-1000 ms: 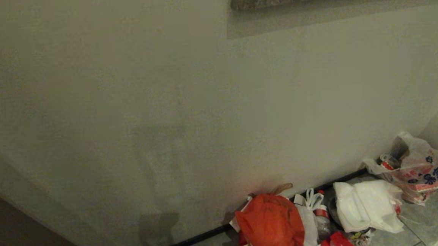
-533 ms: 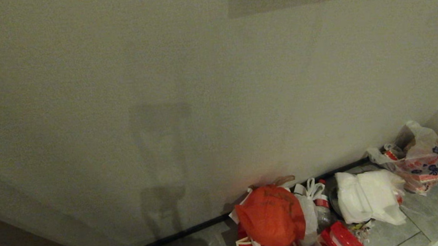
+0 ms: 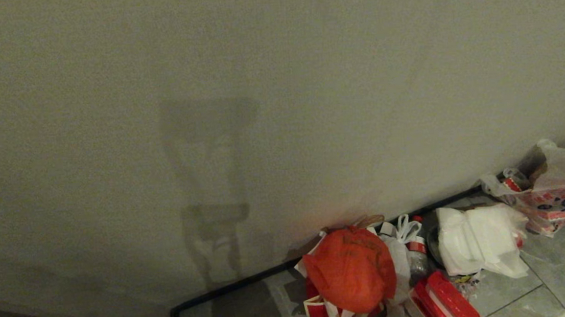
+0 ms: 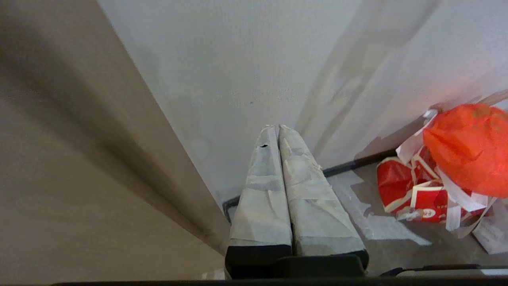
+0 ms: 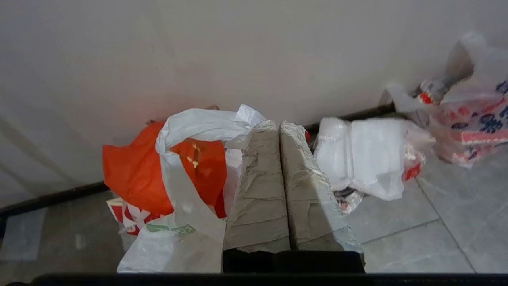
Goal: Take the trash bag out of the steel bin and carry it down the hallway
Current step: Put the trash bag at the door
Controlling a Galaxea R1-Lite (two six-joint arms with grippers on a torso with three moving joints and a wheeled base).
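Neither of your arms shows in the head view right now, so you only have the wrist cameras to go on. Your left gripper (image 4: 276, 128) has its two tape-wrapped fingers (image 4: 262, 190) pressed flat together along their length, nothing between them, pointing forward and slightly down. Your right gripper (image 5: 277, 124) is clamped tight too, wrapped fingers (image 5: 305, 190) side by side, with a fold of the trash bag (image 5: 186, 214) caught at its tip and draping beside it.
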